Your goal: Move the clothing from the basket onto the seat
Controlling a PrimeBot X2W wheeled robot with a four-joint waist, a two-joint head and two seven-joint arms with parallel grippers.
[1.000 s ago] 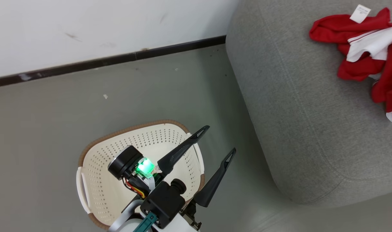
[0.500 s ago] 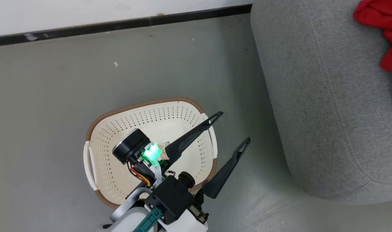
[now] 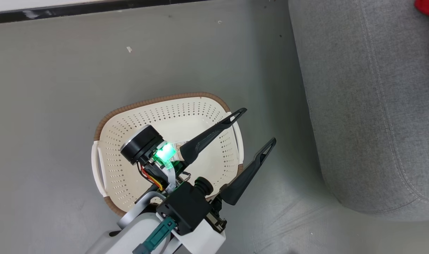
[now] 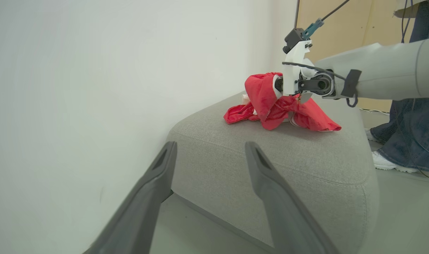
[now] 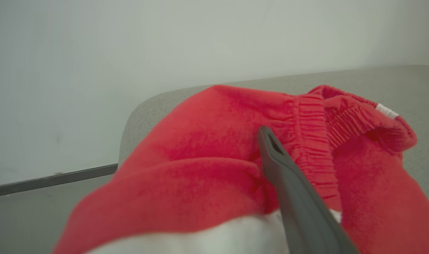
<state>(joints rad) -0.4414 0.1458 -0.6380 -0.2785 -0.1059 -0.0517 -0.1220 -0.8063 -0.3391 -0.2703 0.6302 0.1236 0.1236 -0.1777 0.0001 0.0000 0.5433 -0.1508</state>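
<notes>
— What are the fingers on the left side doing?

— The left gripper (image 3: 258, 126) is holding its two dark fingers (image 3: 210, 134) wide apart, with nothing between them. In the head view one finger is reaching across the right end of the basket (image 3: 165, 114). The other is hanging over the grey floor (image 3: 59, 88) between the basket and the seat (image 3: 369, 106). A green light (image 3: 165, 153) is glowing on the wrist behind them.

— And the right side?

— The right gripper (image 5: 262, 141) is sitting buried in the clothing (image 4: 267, 102). One finger (image 5: 292, 190) is showing in its own wrist view, lying against a red ribbed waistband. Red and white fabric is covering the rest, but the fingers are spread open inside the cloth, not closed on it.

— Where is the clothing lying?

— It is sitting in a crumpled red heap on top of the seat, well apart from the basket, with part of it draping over the right wrist. In the head view a red edge of it is showing at the upper right corner.

— And the basket?

— It is standing upright on the floor, near the seat's rounded corner but apart from it, with its perforated inside facing up toward the head camera.

— Anything else around?

— The right arm's pale forearm (image 4: 383, 77) is stretching in over the seat from the right of the left wrist view. A white wall (image 4: 77, 88) is running alongside the seat. A person in blue jeans (image 4: 408, 134) and a white shoe is standing on the far side of the seat.
</notes>
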